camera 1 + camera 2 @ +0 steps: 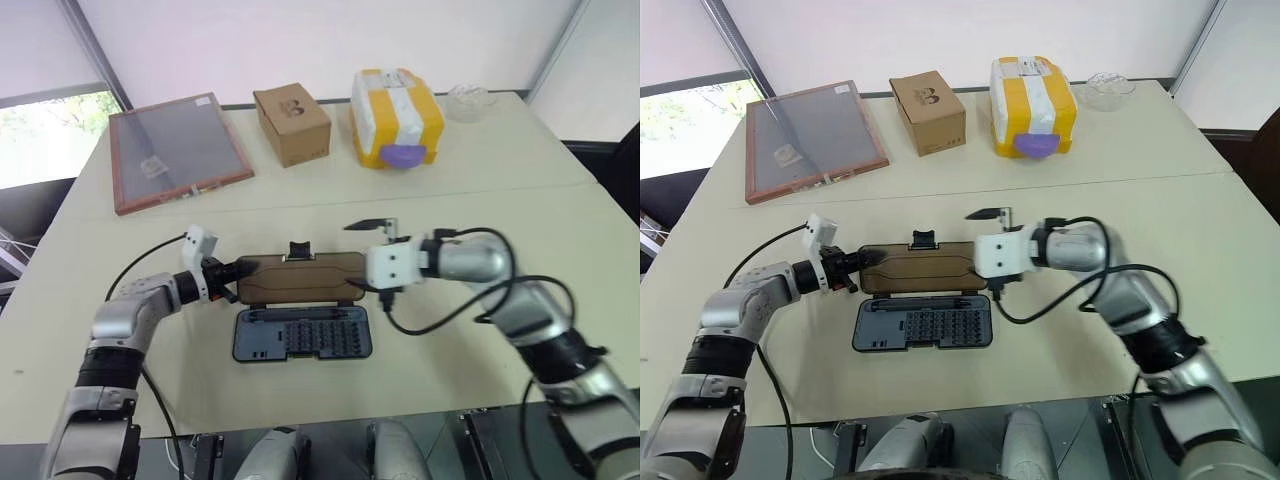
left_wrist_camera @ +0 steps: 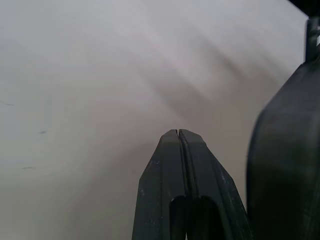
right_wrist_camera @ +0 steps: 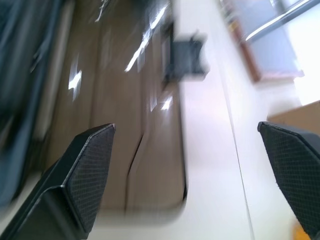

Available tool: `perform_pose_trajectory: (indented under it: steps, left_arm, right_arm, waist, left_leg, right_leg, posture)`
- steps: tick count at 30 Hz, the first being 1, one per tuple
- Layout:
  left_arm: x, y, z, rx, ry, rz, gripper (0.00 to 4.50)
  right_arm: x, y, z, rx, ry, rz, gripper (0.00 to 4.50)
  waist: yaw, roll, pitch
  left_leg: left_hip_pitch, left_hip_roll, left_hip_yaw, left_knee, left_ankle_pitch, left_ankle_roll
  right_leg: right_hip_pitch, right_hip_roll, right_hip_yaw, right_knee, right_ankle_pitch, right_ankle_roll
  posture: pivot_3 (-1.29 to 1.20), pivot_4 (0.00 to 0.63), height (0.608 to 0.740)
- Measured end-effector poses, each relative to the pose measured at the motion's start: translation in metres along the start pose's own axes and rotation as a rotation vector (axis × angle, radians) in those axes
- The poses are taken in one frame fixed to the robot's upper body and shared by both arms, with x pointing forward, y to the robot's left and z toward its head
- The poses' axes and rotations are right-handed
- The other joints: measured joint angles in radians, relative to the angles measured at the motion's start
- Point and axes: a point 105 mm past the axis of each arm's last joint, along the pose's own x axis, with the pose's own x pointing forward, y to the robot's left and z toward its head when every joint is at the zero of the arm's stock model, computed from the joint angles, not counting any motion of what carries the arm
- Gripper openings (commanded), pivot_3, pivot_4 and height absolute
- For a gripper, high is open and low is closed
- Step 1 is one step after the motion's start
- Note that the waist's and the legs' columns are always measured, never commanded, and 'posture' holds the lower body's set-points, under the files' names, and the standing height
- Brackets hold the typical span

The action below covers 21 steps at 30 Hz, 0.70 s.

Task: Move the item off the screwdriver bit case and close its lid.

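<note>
Scanning the surface (image 1: pixel 480 190), we find the screwdriver bit case (image 1: pixel 303 333) open near its front edge, lid (image 1: pixel 300 278) raised behind, our closed left end effector (image 1: pixel 235 272) and spread right end effector (image 1: pixel 360 258) bracketing the lid, likely to fold it shut.

Office-like test room: pale tables (image 1: pixel 500 165), window (image 1: pixel 40 140), cardboard box (image 1: pixel 292 124), framed panel (image 1: pixel 178 150).

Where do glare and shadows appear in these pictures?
Right wrist view: white glare streaks cross the glossy brown plastic case lid. Left wrist view: a soft grey shadow lies on the cream table around the left claw. Left eye view: even light, no strong shadows.
</note>
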Motion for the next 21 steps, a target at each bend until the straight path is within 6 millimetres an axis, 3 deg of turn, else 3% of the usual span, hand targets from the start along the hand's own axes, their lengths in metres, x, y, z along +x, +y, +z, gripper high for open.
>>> perform_pose_trajectory:
  steps: [2,4,8,10,11,13,14,18,20,21]
  left_arm:
    - [-0.004,-0.006,0.008,-0.033,-0.026,-0.042,0.0]
    - [-0.008,-0.022,0.018,-0.06,-0.031,-0.134,0.0]
    - [-0.024,-0.061,0.029,-0.025,0.053,-0.334,0.0]
    - [-0.04,-0.079,0.012,0.041,0.216,-0.427,0.0]
    - [-0.055,-0.086,-0.008,0.096,0.367,-0.463,0.0]
    - [-0.063,-0.085,-0.023,0.098,0.451,-0.481,0.0]
    - [-0.054,-0.08,-0.015,0.092,0.397,-0.461,0.0]
    - [-0.028,-0.055,0.049,0.115,0.125,-0.329,0.0]
    - [-0.013,-0.049,0.08,0.132,-0.018,-0.277,0.0]
    - [-0.007,-0.051,0.087,0.143,-0.048,-0.276,0.0]
  right_arm:
    - [-0.034,-0.008,-0.005,0.095,0.068,0.0,4.42]
    - [-0.065,-0.004,-0.007,0.214,0.123,0.036,4.42]
    - [-0.088,-0.006,-0.008,0.363,0.141,0.011,4.42]
    - [-0.095,-0.013,-0.01,0.397,0.149,-0.036,4.42]
    - [-0.098,-0.018,-0.01,0.417,0.146,-0.064,4.42]
    - [-0.102,-0.025,-0.007,0.47,0.115,-0.106,4.42]
    - [-0.098,-0.025,0.001,0.505,0.058,-0.11,4.42]
    - [-0.067,-0.007,0.04,0.562,-0.141,-0.01,4.42]
    - [-0.035,0.007,0.053,0.578,-0.194,0.019,4.42]
    - [-0.022,0.016,0.058,0.58,-0.197,0.047,4.42]
  waist:
    - [-0.001,-0.001,0.001]
    - [-0.001,-0.002,0.001]
    - [-0.012,-0.003,0.002]
    - [-0.013,-0.003,0.002]
    - [-0.014,-0.002,0.003]
    - [-0.005,0.003,0.006]
    - [0.01,0.003,0.006]
    - [0.045,-0.005,0.01]
    - [0.046,-0.007,0.009]
    - [0.045,-0.007,0.009]
  left_leg:
    - [0.0,0.0,0.0,0.0,0.0,0.0]
    - [0.0,0.001,-0.001,-0.001,0.0,0.0]
    - [0.002,0.004,0.003,-0.001,0.0,0.0]
    - [0.003,0.005,0.004,-0.003,0.0,0.0]
    - [0.003,0.006,0.005,-0.004,0.0,0.0]
    - [0.003,0.005,0.005,-0.004,0.0,0.0]
    - [0.002,0.005,0.003,-0.001,0.0,0.0]
    - [0.002,0.006,0.001,0.002,0.001,-0.002]
    - [0.002,0.005,0.001,0.002,0.001,-0.002]
    - [0.001,0.004,0.001,0.003,0.001,-0.001]
  right_leg:
    - [0.0,0.0,0.0,-0.001,0.0,0.0]
    - [0.001,0.0,0.0,-0.001,0.0,0.0]
    - [0.001,0.0,0.001,-0.002,0.0,0.0]
    - [0.001,0.0,0.001,-0.002,0.0,0.0]
    - [0.0,0.0,0.001,-0.002,0.0,0.0]
    - [0.001,0.0,0.001,-0.003,0.0,0.0]
    - [0.003,0.0,0.0,-0.003,0.0,0.0]
    - [0.004,0.001,-0.002,-0.003,0.002,-0.002]
    - [0.004,0.001,-0.002,-0.003,0.002,-0.002]
    - [0.003,0.0,-0.002,-0.002,0.002,-0.002]
  posture:
    - [0.0,0.15,0.74]
    - [0.0,0.15,0.74]
    - [0.0,0.15,0.74]
    - [0.0,0.15,0.74]
    - [0.0,0.15,0.74]
    - [0.0,0.15,0.74]
    - [0.0,0.15,0.74]
    - [0.0,0.15,0.74]
    - [0.0,0.15,0.74]
    - [0.0,0.15,0.74]
